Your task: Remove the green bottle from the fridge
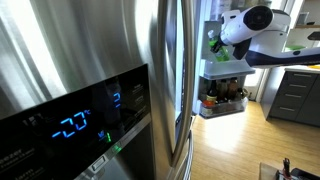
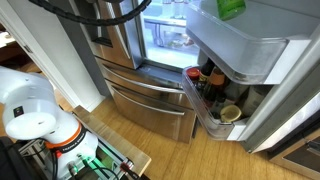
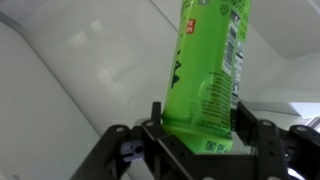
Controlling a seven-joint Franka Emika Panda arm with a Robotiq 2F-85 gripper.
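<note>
- Green plastic fills the middle of the wrist view: the green bottle (image 3: 210, 70) stands between the gripper (image 3: 200, 128) fingers (image 3: 155, 122), its top leaning toward the upper right of the frame.
- Both black fingers press against the bottle's lower sides, so the gripper is clamped on it.
- The label carries dark print down one edge and a small red mark near the top; the bottle's cap is cut off by the frame.
- Behind the bottle in that view is plain white plastic, too close and blurred to tell which part it is.
- In an exterior view the fridge (image 1: 60, 50) takes up the left half, with brushed steel, long upright handles (image 1: 178, 80) and a black panel (image 1: 75, 120) showing glowing blue digits.
- At the upper right of that frame the white arm (image 1: 250, 22) reaches in, with the bottle (image 1: 214, 42) at its tip, above a door shelf of dark jars (image 1: 222, 98).
- Below them lies a wood floor (image 1: 230, 145), and a grey cabinet (image 1: 295, 95) stands at the right edge.
- In an exterior view from above, the bottle (image 2: 232, 8) shows at the top right, inside the white upper door bin (image 2: 250, 50).
- The dark jars (image 2: 205, 88) sit in the shelf beneath that bin, on the open door.
</note>
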